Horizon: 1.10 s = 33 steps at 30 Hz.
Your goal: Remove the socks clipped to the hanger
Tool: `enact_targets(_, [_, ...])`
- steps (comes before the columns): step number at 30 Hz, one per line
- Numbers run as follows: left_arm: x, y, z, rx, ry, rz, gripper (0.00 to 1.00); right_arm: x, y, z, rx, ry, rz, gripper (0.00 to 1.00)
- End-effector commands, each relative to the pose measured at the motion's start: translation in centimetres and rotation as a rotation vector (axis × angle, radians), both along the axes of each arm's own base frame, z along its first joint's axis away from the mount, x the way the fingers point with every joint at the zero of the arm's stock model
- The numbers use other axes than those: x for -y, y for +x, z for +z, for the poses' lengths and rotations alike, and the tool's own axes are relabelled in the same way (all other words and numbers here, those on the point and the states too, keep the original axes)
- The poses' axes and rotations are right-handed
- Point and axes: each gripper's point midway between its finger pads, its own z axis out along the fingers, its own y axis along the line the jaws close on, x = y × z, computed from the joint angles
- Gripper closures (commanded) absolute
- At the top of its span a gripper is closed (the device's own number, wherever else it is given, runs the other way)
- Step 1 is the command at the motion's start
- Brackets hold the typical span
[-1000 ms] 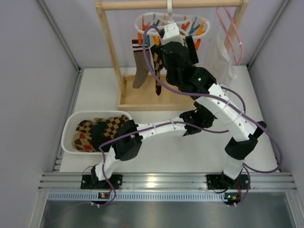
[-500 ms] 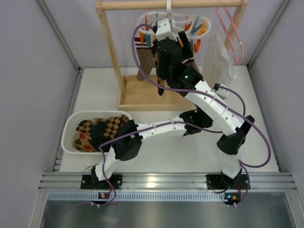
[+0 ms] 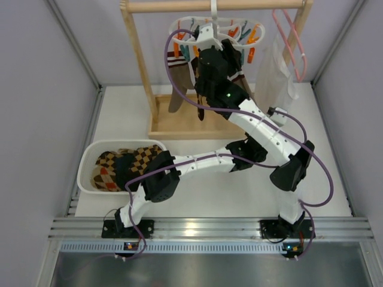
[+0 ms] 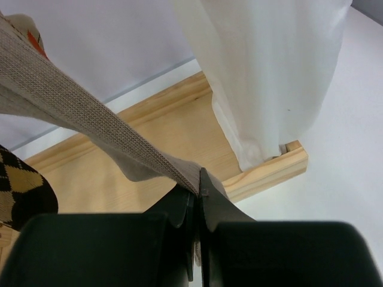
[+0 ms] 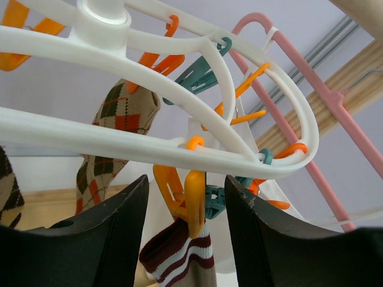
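Tabletop [image 3: 239, 197], plain white, sits between grey walls [image 3: 48, 89], with a metal rail along the 6 o'clock edge. A white bin [image 3: 87, 164] at 8 o'clock holds a heap of argyle socks [image 3: 128, 161]. At 12 o'clock stands a wooden rack [image 3: 140, 66], and a pink hanger [image 3: 290, 42] with a white garment [image 3: 275, 72] hangs at its 1 o'clock end.

The hanger [image 5: 90, 139] hangs by its hook from the rack's top bar. Its oval ring lies flat, and its long axis runs from 9 to 3 o'clock along the bar. Orange and teal clothespins dangle under the ring. The clipped socks hang lengthwise with cuffs up and toes down.

The right gripper [image 5: 185, 185] is raised under the ring. Its fingers stand apart on either side of an orange clothespin [image 5: 194, 200] that bites a maroon-and-white striped cuff [image 5: 179, 257]. Whether they touch the pin I cannot tell. An argyle sock [image 5: 114, 143] hangs at its 9 o'clock.

The left gripper [image 4: 197, 179] is pinched tight on the toe of a tan sock [image 4: 78, 113]. That sock stretches taut from the gripper toward 10 o'clock in the left wrist view, above the rack's wooden base [image 4: 179, 137].
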Motion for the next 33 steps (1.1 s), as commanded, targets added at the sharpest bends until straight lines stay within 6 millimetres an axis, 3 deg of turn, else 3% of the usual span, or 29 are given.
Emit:
enact_targets(1, [0.8,-1.0,0.9,-0.013,-0.066,-0.056,1.0,1.4,0.6,0.8,0.047,0.045,-0.057,0.49])
enact_targets(4, [0.6,-0.7,0.9,-0.016,-0.07,-0.056,1.0,1.3,0.7,0.9,0.055,0.048,-0.056,0.57])
enact_targets(10, [0.5,-0.5,1.0,-0.02,-0.081,-0.058,1.0,1.4,0.7,1.1,0.06,0.037,-0.06,0.83])
enact_targets(17, [0.0,-0.3,0.7,-0.036,-0.101,-0.058,1.0,0.8,0.4,1.3,0.071,0.07,-0.018,0.87])
enact_targets(20, [-1.1,-0.4,0.3,-0.044,-0.092,-0.035,1.0,0.7,-0.1,1.7,0.067,0.106,0.029,0.75])
enact_targets(22, [-2.5,-0.8,1.7,-0.042,-0.121,-0.029,1.0,0.4,-0.3,1.2,0.038,0.102,0.073,0.64])
enact_targets(23, [-3.3,-1.2,0.5,-0.068,-0.126,-0.022,1.0,0.7,-0.9,1.8,0.05,0.139,0.088,0.58])
enact_targets(24, [-4.4,-1.6,1.9,-0.07,-0.176,-0.017,1.0,0.2,-1.1,1.6,0.041,0.143,0.119,0.5])
enact_targets(25, [-5.1,-1.6,1.9,-0.078,-0.183,-0.012,1.0,0.1,-1.4,1.4,0.026,0.145,0.141,0.47])
enact_targets(26, [-6.0,-2.0,0.2,-0.103,-0.172,-0.005,1.0,0.4,-2.2,2.1,0.044,0.197,0.168,0.44])
enact_targets(27, [-7.1,-2.2,1.5,-0.098,-0.203,0.001,1.0,-0.1,-2.3,1.8,0.031,0.206,0.21,0.4])
enact_targets(28, [-7.8,-2.4,1.4,-0.102,-0.203,0.009,1.0,-0.3,-2.8,1.4,0.014,0.234,0.237,0.38])
enact_targets(29, [-8.5,-2.7,1.2,-0.107,-0.208,0.013,1.0,0.1,-3.6,2.3,0.022,0.263,0.265,0.37])
enact_targets(30, [-9.4,-3.2,-0.1,-0.127,-0.195,0.018,1.0,-0.4,-3.7,1.9,0.004,0.272,0.312,0.33])
enact_targets(31, [-10.4,-3.6,1.0,-0.122,-0.223,0.016,1.0,-0.6,-4.1,1.8,-0.003,0.3,0.335,0.3])
enact_targets(32, [-11.0,-3.9,0.8,-0.131,-0.235,0.025,1.0,-0.2,-4.9,2.0,-0.017,0.309,0.359,0.28])
enact_targets(33, [-12.0,-4.4,-0.4,-0.149,-0.216,0.032,1.0,-0.8,-5.3,1.4,-0.042,0.317,0.405,0.24])
